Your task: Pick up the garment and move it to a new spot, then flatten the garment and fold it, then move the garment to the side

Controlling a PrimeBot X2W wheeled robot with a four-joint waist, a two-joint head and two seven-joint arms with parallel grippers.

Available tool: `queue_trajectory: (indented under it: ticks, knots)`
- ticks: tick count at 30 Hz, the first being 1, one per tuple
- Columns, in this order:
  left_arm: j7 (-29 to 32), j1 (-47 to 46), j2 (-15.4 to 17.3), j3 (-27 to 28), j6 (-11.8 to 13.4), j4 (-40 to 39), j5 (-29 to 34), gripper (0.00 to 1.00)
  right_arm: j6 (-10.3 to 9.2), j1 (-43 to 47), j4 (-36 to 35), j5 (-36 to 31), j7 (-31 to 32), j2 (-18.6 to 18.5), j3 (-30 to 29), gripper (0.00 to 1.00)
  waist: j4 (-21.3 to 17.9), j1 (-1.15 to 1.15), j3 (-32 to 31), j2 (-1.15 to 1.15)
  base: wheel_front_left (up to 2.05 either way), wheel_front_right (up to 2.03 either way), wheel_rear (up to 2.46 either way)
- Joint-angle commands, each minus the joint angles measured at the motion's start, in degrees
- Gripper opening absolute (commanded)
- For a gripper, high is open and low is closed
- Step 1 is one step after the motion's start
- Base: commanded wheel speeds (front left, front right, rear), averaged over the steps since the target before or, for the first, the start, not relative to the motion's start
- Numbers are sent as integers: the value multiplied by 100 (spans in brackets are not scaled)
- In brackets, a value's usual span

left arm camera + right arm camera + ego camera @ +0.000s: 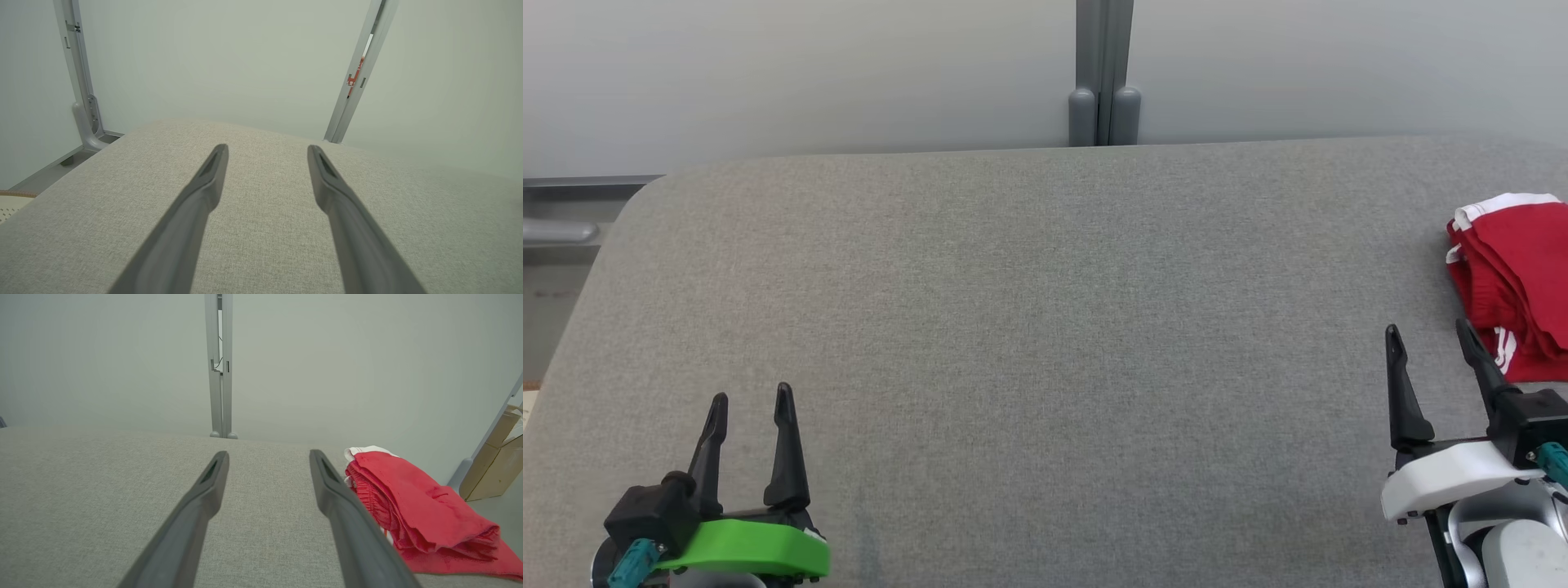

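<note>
Right claw (1427,327) hovers low with its fingers spread wide and nothing between them; the red, white-trimmed garment (1515,278) lies just beside and ahead of its outer finger, off to the outer side, and whether cloth and finger touch I cannot tell; the garment's long axis runs roughly along the way the fingers point, layers stacked in a loose fold; left claw (751,394), likewise spread and empty, is well apart from it, so the right arm is much the nearer; such a bundle at the edge fits both a garment waiting to be carried and one already folded and set aside; the grey fabric surface (1045,327) stretches ahead of both claws; beyond it a pale wall (809,73), a grey post (1103,73) and, past the garment, a cardboard box (490,457).
</note>
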Motion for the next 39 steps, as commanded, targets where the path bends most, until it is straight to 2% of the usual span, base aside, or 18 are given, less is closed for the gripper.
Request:
queue_trajectory:
  ticks: [1,22,23,28,39]
  knots:
    - [-16,74,-8,-43,-14,18,24,100,-12,90,36,-59,-33,10,16,100,-13,0,-9,0,0,0,0]
    - [-15,135,-43,-125,-47,40,-81,100,-12,145,85,28,29,92,67,100,-49,0,63,0,0,0,0]
    - [0,62,-30,-141,-25,34,-36,0,0,105,95,9,38,99,75,0,-51,0,62,0,0,0,0]
    - [49,100,-49,-167,-24,258,-91,0,1,165,357,72,85,178,74,0,-51,0,67,0,0,0,0]
    - [347,-1,-52,-78,-27,261,-1165,0,0,57,447,1369,328,214,44,0,-84,0,51,0,0,0,0]
